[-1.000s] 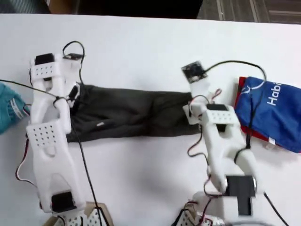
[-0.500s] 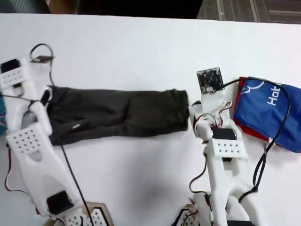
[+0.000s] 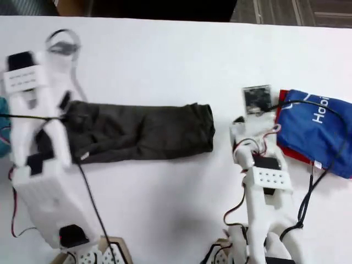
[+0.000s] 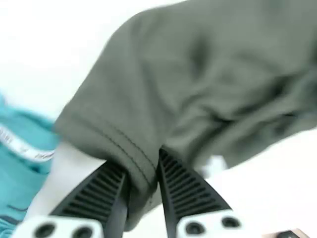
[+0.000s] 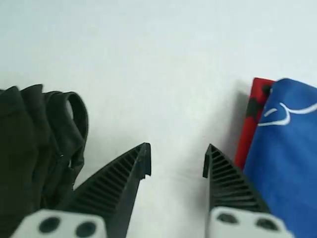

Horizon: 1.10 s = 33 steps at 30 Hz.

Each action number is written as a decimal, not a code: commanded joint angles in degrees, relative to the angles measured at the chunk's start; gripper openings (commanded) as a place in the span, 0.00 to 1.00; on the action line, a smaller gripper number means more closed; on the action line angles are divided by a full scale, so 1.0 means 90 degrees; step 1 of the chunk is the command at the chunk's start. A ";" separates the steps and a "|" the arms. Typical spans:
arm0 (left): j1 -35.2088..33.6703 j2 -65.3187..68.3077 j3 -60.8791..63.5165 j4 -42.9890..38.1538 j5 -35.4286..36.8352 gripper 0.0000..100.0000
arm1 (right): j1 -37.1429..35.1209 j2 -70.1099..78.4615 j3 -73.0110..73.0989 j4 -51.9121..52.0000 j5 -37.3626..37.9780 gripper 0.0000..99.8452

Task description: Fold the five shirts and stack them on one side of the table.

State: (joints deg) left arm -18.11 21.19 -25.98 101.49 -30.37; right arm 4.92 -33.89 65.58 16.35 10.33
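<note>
A dark grey shirt (image 3: pixel 143 132) lies folded into a long band across the middle of the white table (image 3: pixel 165 49). My left gripper (image 4: pixel 143 171) is shut on the hem at the shirt's left end (image 4: pixel 198 89), held a little off the table. In the high view that gripper (image 3: pixel 60 113) sits at the band's left end. My right gripper (image 5: pixel 176 156) is open over bare table, between the shirt's right end (image 5: pixel 39 144) and a blue shirt (image 5: pixel 287 148) lying on a red one (image 5: pixel 252 114). The blue shirt (image 3: pixel 316 129) rests at the table's right side.
A teal shirt (image 4: pixel 20 168) lies bunched at the table's left edge, close to my left gripper. The far half of the table and the strip in front of the dark shirt are bare. Cables trail from both arms.
My left arm has dragged the dark shirt to the left. My right gripper has let go of the shirt's right end and pulled back toward the blue shirt.
</note>
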 commanded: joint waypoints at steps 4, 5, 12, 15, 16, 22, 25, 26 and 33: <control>0.2247 -0.0996 -0.0054 -0.0049 0.0352 0.03 | 0.0874 -0.0317 -0.0137 -0.0151 -0.1026 0.18; 0.2462 -0.0996 -0.0161 -0.0176 0.0352 0.03 | 0.0904 -0.0317 -0.0147 -0.0151 -0.1026 0.18; 0.3575 -0.0889 -0.0571 -0.1016 0.0361 0.03 | 0.1167 -0.0317 -0.0195 -0.0151 -0.1065 0.18; 0.3858 -0.0479 -0.0620 -0.1211 0.0391 0.03 | 0.1167 -0.0317 -0.0195 -0.0151 -0.1065 0.18; 0.3946 -0.0322 -0.0620 -0.1289 0.0498 0.03 | 0.1167 -0.0317 -0.0195 -0.0151 -0.1065 0.18; 0.4464 0.0352 -0.0962 -0.1700 0.1133 0.03 | 0.1167 -0.0317 -0.0195 -0.0151 -0.1065 0.18; 0.4698 0.0684 -0.1490 -0.1670 0.1211 0.03 | 0.1158 -0.0317 -0.0195 -0.0151 -0.1065 0.18; 0.4757 0.0811 -0.1665 -0.1670 0.1211 0.03 | 0.1158 -0.0317 -0.0195 -0.0151 -0.1065 0.18; 0.5177 0.1719 -0.2691 -0.1426 0.1182 0.03 | 0.1138 -0.0308 -0.0195 -0.0151 -0.1074 0.18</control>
State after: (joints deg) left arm 26.46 35.34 -45.58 87.52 -19.82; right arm 14.86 -34.42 65.58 16.35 1.10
